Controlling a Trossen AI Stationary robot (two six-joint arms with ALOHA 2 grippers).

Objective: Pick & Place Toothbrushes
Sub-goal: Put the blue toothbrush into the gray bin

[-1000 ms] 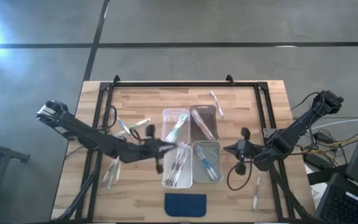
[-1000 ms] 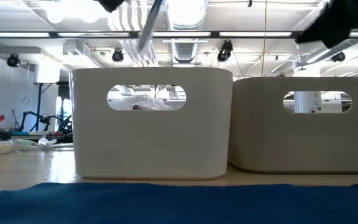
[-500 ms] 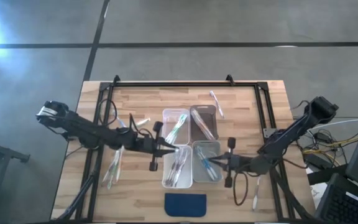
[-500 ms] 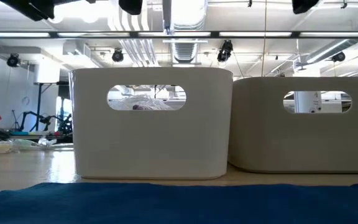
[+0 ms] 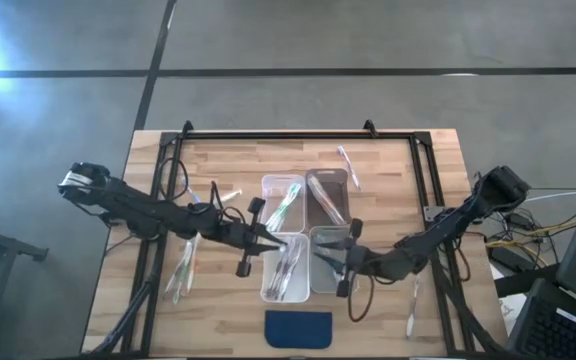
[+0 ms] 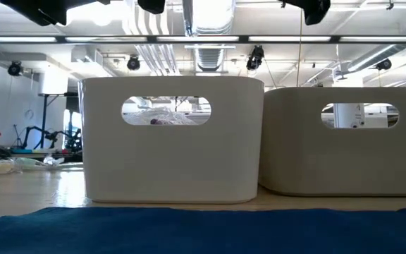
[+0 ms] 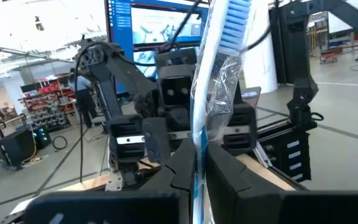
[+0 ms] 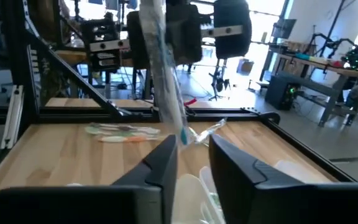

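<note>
— Where are your hands and the brushes?

— Your left hand [image 5: 271,240] is clamped on a clear-wrapped toothbrush with blue bristles [image 7: 219,37], which stands up from its fingers, over the near-left bin [image 5: 265,288]. Your right hand [image 5: 330,262] hangs over the near-right bin [image 5: 314,288]. Its fingers [image 8: 157,168] are parted with nothing between them.

— And the count?

— Four clear rectangular plastic bins [image 5: 265,195] sit in a two-by-two block mid-desk, each with brushes inside, too tangled to count. One dark blue flat pad [image 5: 299,328] lies at the near edge of the wooden desk [image 5: 218,320]. One pink-tipped toothbrush [image 5: 348,167] lies beside the far-right bin, and one pale toothbrush [image 5: 411,305] lies by the right edge. A loose scatter of toothbrushes [image 5: 183,268] lies left of the bins; I cannot tell their number.
</note>
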